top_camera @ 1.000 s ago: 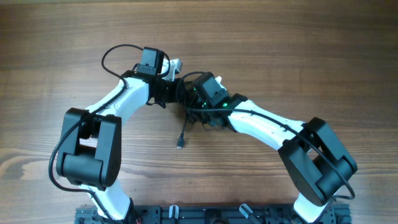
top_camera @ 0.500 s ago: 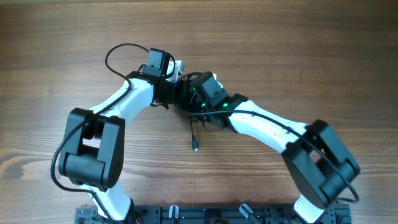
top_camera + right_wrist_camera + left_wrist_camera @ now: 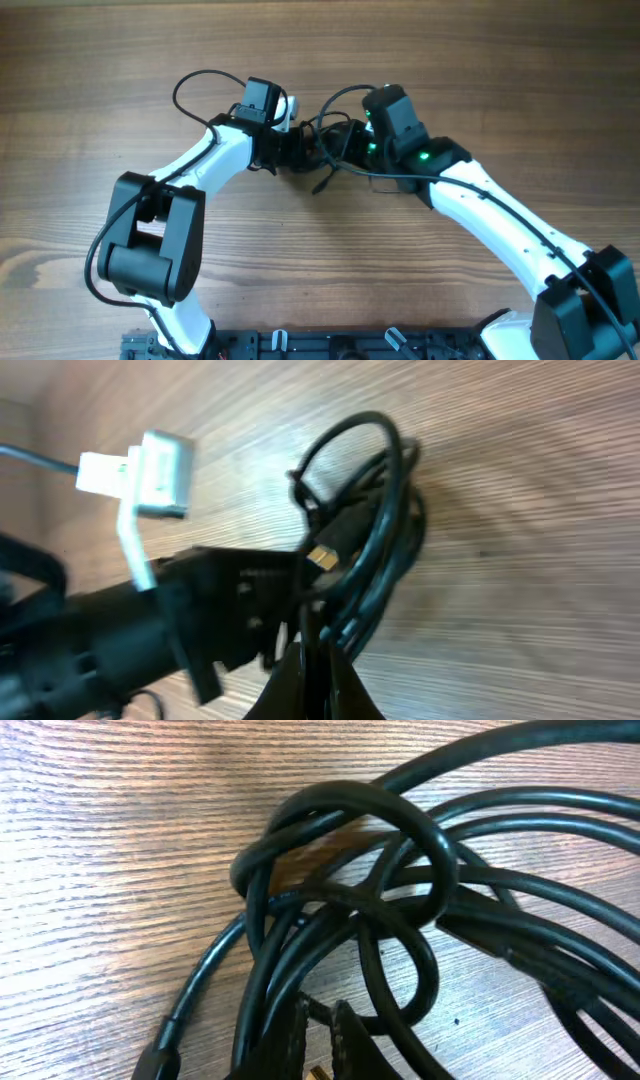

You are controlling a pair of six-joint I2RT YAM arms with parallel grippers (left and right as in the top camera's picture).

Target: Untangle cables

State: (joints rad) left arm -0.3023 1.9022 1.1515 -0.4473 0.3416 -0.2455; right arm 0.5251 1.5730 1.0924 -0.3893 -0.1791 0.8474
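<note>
The cables [image 3: 328, 150] are a tangle of thin black cords stretched between my two grippers at the table's far middle. A loose plug end [image 3: 320, 187] trails toward the front. My left gripper [image 3: 292, 150] is shut on the left side of the bundle. Its view shows a knotted loop [image 3: 350, 870] just beyond its fingers [image 3: 320, 1035]. My right gripper [image 3: 352, 148] is shut on a strand at the bundle's right side. In its view the fingers [image 3: 315, 660] pinch a cord, the coil [image 3: 375, 530] hangs beyond, and a gold-tipped plug [image 3: 322, 557] sticks out.
The wooden table [image 3: 480, 80] lies all around. The left arm's own thick wire [image 3: 195, 85] loops behind its wrist. The left gripper body [image 3: 190, 625] and its white camera mount [image 3: 145, 470] sit close in front of the right wrist camera.
My right arm has swung right and away, drawing the bundle out between the grippers. The loose plug end has been dragged up toward the bundle. The left gripper has barely moved.
</note>
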